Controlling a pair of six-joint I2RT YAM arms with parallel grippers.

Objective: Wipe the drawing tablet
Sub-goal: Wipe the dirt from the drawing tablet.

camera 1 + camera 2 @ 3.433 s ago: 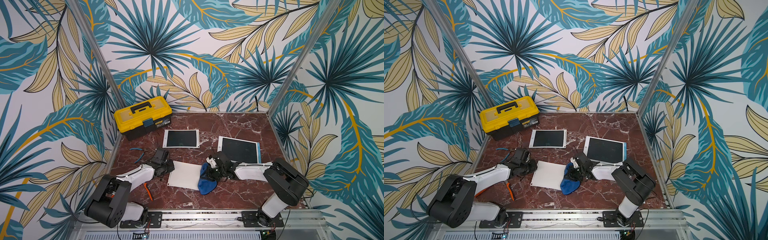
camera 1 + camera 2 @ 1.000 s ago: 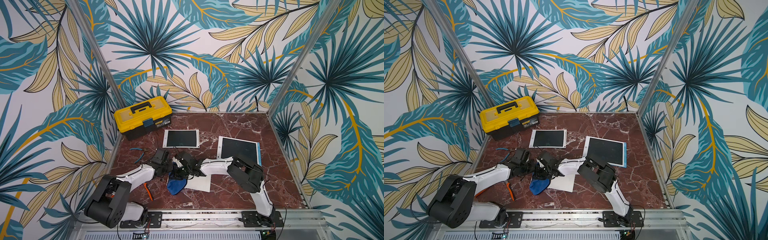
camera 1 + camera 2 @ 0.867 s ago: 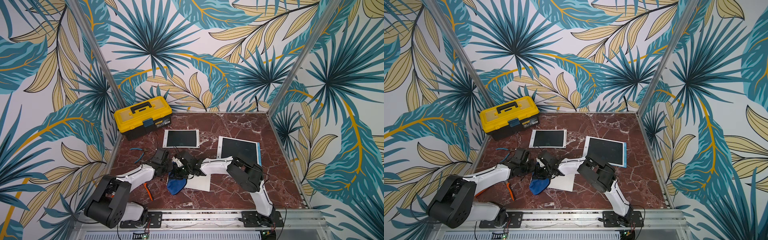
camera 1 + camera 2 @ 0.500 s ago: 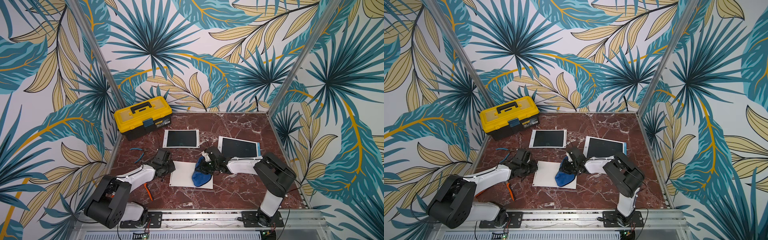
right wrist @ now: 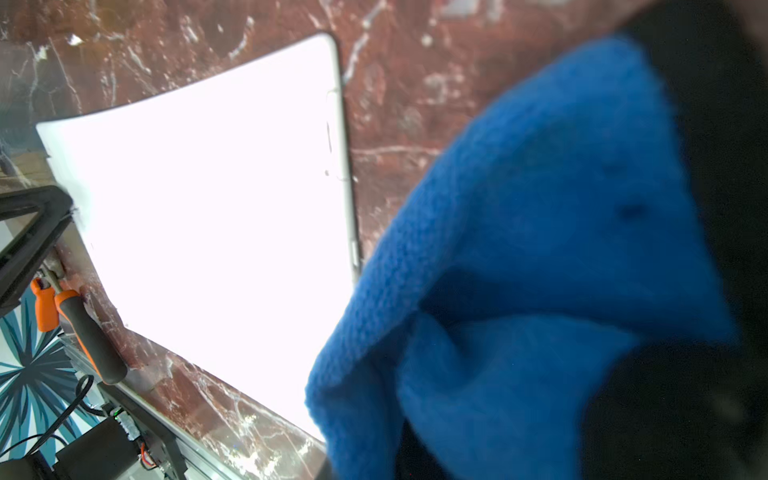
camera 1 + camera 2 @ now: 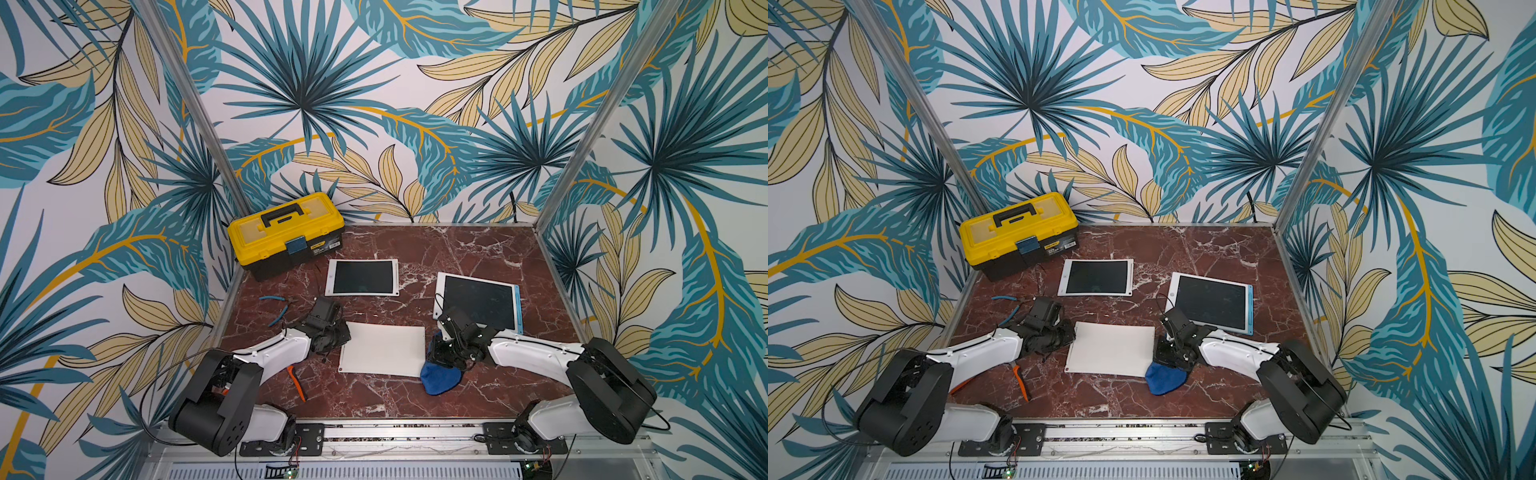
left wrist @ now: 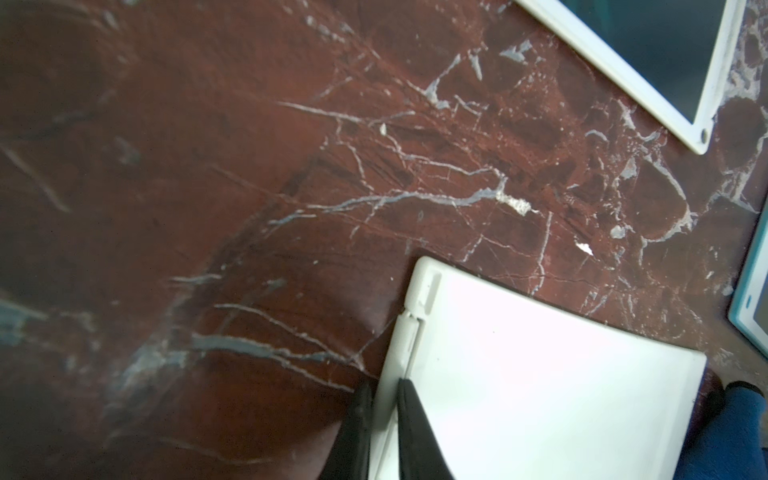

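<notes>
left gripper (image 7: 383, 387) pinching one short edge of the white drawing tablet (image 6: 380, 349), right gripper (image 6: 444, 360) clamped on a blue cloth (image 6: 440, 379), cloth on the red marble counter (image 6: 457, 249) just beside the opposite edge

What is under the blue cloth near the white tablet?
Red marble table shows around the blue cloth, which hangs down at a near corner of the white tablet. Whether it overlaps that corner, or anything small lies beneath, cannot be seen: the cloth covers it.

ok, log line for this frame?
left gripper: shut on edge of white tablet | right gripper: shut on blue cloth | cloth: beside tablet, off its surface
</notes>
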